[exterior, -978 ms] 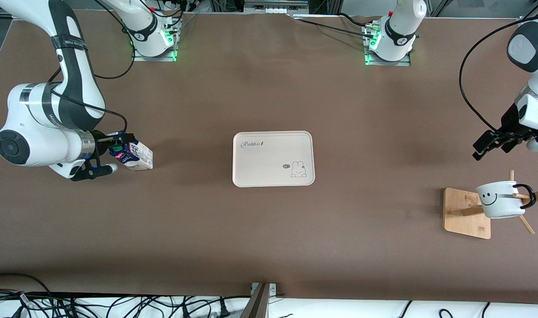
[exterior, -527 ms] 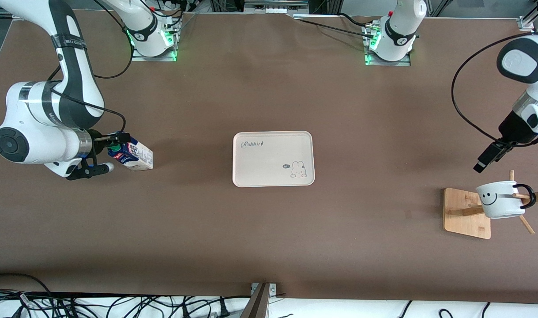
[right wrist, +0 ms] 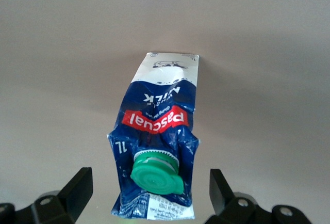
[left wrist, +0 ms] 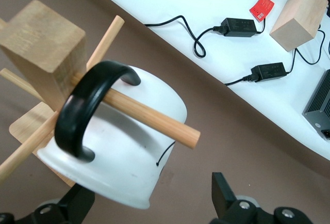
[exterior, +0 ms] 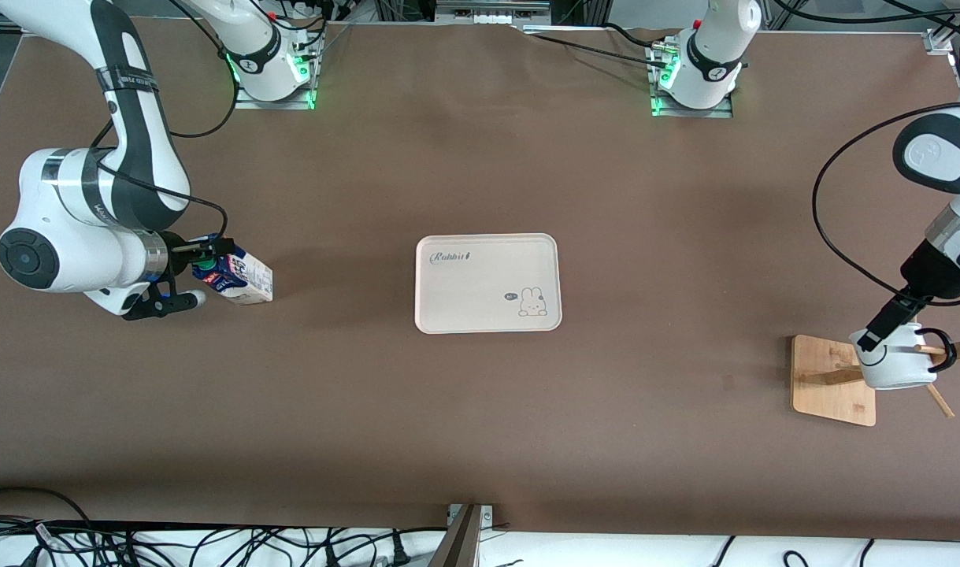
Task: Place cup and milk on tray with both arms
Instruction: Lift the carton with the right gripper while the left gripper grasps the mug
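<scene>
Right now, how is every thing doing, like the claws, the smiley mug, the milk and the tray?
White smiley mug with black handle: hanging by its handle on a peg of the wooden rack.
Dark-blue and white milk carton with green cap: standing on the table, not lifted.
Cream-white rabbit tray: nothing on it.
Left claw: open around the mug.
Right claw: open around the carton's top.

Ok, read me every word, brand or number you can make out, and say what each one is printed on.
"Rabbit": script on the tray.
"pascual": red band on the milk carton.
"1L": carton, beside the green cap.
"MILK": my best reading of the carton's white lettering.
Carton's fine print and arm markings: too small to read.
</scene>
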Robot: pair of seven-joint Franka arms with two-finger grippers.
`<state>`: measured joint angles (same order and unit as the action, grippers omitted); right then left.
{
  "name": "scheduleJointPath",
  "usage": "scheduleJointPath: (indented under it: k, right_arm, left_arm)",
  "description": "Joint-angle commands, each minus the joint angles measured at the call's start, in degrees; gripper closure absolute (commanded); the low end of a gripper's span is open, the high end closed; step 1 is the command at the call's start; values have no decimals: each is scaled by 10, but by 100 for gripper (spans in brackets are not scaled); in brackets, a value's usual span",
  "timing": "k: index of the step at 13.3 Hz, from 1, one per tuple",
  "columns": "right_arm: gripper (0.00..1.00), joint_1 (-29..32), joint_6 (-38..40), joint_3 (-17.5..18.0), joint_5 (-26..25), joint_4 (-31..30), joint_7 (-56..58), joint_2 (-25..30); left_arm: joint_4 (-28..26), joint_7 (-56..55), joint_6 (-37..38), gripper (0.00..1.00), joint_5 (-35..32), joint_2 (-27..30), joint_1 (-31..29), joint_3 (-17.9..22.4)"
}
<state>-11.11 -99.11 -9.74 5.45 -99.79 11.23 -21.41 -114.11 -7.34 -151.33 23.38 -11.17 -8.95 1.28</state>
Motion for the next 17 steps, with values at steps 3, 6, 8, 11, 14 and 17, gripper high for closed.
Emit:
scheduleJointPath:
  k: [3,6,8,11,14,17]
  right_arm:
    - [3,1,-12,2,-7,-16,-4,9]
    - [24,2,-19,2,-7,-22,1,8]
    - [29,3,-34,2,-7,-34,4,8]
    - [37,3,-35,2,-7,-37,5,8]
    - [48,3,-32,2,-6,-35,6,12]
    - [61,2,-28,2,-6,-31,1,17]
  left_arm:
    - [15,23,2,0,26,-10,-3,-2]
    - [15,51,7,13,26,-9,-5,-2]
    - [15,51,17,27,26,-6,-5,-2]
    - [15,51,31,51,26,-3,-5,-1]
    - [15,49,43,74,25,3,-5,0]
    - [15,49,44,78,22,4,-5,0]
